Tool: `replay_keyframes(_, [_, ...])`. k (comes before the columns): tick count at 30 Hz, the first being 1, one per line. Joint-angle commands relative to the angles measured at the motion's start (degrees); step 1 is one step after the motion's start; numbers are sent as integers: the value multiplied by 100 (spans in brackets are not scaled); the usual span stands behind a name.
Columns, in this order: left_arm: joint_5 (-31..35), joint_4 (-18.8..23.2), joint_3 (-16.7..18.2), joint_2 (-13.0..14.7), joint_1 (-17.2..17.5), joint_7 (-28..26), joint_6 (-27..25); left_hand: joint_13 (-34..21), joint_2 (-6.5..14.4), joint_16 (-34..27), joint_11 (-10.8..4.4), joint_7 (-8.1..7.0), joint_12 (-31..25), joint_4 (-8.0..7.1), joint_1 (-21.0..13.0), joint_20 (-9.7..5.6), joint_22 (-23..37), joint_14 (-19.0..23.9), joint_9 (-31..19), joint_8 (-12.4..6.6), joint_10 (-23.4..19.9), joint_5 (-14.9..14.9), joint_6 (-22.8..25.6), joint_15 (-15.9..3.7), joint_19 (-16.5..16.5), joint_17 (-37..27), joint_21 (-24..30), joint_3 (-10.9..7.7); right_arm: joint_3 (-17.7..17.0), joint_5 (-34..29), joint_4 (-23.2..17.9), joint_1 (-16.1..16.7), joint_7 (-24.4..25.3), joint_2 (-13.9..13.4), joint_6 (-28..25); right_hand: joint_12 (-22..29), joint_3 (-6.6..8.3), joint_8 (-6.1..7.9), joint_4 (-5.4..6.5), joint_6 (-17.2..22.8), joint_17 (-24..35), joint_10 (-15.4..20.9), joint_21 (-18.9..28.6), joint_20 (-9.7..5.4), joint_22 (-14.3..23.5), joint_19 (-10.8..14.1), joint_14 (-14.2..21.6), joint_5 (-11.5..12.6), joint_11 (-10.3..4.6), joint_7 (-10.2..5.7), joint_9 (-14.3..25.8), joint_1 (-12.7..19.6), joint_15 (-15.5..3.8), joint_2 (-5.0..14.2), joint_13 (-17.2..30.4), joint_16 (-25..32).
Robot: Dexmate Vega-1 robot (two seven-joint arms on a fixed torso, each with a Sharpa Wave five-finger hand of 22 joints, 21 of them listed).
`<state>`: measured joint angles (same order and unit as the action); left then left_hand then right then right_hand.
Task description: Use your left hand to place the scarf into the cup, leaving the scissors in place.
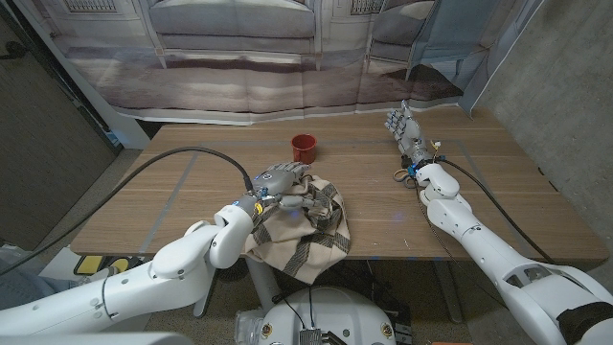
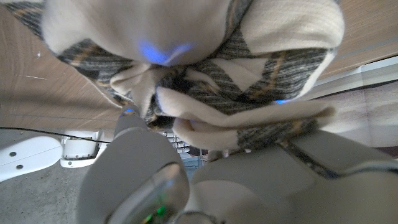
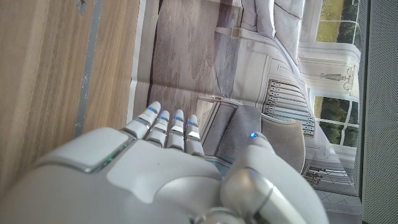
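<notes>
The wooden table (image 1: 498, 225) carried everything, and the task was, by the look of it, in its opening stage. The scarf (image 1: 305, 230), a cream and grey plaid heap, lay at the near edge, part of it spilling over toward the robot. The left hand (image 1: 278, 182) sat on the heap's far-left part with its fingers open on the cloth; in the left wrist view folds of the scarf (image 2: 205, 81) bunched between the fingers (image 2: 134, 127), but it had not yet gripped the fabric, and nothing showed the cloth lifted clear. The right hand (image 1: 404, 126) stood upright on the far right, fingers straight and together, holding nothing. The red cup (image 1: 304, 148) stood upright just beyond the scarf, and no cloth was in it. The scissors (image 1: 410, 174), small and mostly hidden by the right wrist, lay on the right, well apart from the scarf. Gripping, lifting, carrying and stuffing the scarf into the cup seemed to remain. No brand, label or legible writing could be made out.
</notes>
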<state>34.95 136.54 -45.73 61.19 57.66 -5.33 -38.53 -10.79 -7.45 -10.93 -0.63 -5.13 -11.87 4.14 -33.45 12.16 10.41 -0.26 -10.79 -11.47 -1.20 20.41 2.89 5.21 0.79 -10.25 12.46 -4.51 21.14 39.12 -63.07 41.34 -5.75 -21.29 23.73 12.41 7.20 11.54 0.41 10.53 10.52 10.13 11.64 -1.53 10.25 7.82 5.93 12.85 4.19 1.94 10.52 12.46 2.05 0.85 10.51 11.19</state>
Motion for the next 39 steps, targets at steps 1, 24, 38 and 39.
replay_keyframes(1, [507, -105, -418, -177, -339, 569, -175, -30, 4, -12, -60, -19, -22, 27, -82, 21, 7, 22, -21, -42, 13, 22, 33, -20, 57, -29, -15, -9, 14, -8, 76, -63, -25, 36, 11, -17, -10, -26, 2, 17, 10, 46, -13, 19, 35, 20, 52, -16, 0, -3, 30, -14, 12, 46, 15, -33])
replay_keyframes(24, [833, -41, -706, -356, -585, 1327, -624, -31, 32, 5, -28, -38, 10, 97, -247, 19, 7, -22, -22, -12, 97, 55, -33, 7, 82, -26, -33, -7, 40, 4, 136, -141, -71, 70, -44, -23, -22, -5, -6, 76, 10, 35, -34, 69, 36, -48, 59, -19, -7, 8, 31, -21, 28, 53, 16, -33])
replay_keyframes(38, [1110, -230, -1025, -619, -820, 1824, -889, -31, 42, -10, -12, -17, -2, 133, -334, 19, 9, 19, -22, -20, 73, 69, -8, 26, 131, -25, -28, 0, 37, 35, 241, -183, -142, 107, -23, -24, -29, -3, -10, 95, 10, 34, -44, 94, 37, -88, 57, -21, 11, 8, 31, -27, 34, 56, 16, -35])
replay_keyframes(39, [1163, -244, -1057, -638, -831, 1835, -920, -31, 43, -10, -15, -14, -1, 135, -339, 19, 9, 19, -22, -20, 75, 70, -8, 24, 135, -25, -27, 0, 38, 32, 234, -179, -138, 103, -27, -23, -30, -3, -10, 96, 10, 36, -44, 97, 37, -90, 58, -21, 9, 8, 31, -27, 34, 56, 16, -35])
